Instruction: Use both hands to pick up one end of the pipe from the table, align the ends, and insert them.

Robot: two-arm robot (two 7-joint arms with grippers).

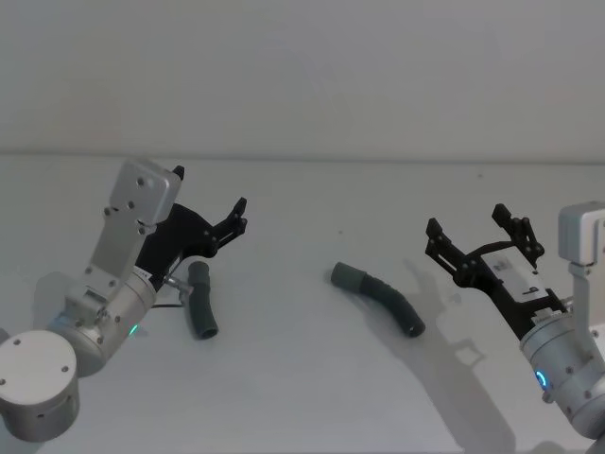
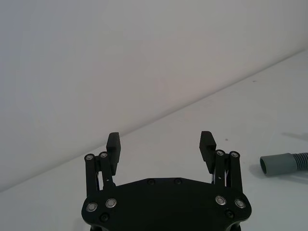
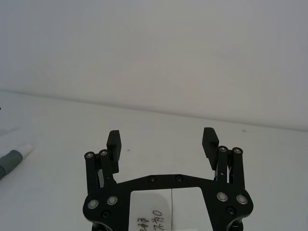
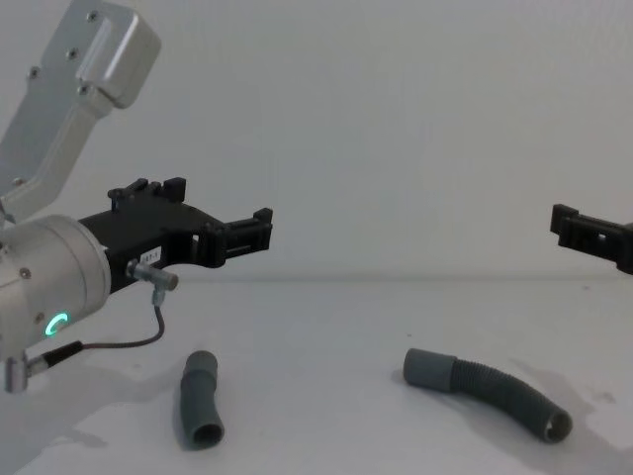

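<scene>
Left gripper [image 1: 238, 215] and right gripper [image 1: 466, 219], both spread wide and empty, hovered over the table [image 1: 284, 388], seemingly one per piece. The tube [image 1: 201, 303] lay toward the left edge and the hose [image 1: 383, 295] at centre, its cuff [image 1: 345, 276] facing the tube.

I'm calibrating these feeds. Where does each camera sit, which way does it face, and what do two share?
Head: high, facing forward-down at the table; left end effector, right end effector.
Chest: lower, facing across it; both end effectors.
Left wrist: behind open left end effector, facing hose cuff.
Right wrist: behind open right end effector, facing a white-tipped pipe end.
Shared: head and chest show short tube and long hose.
</scene>
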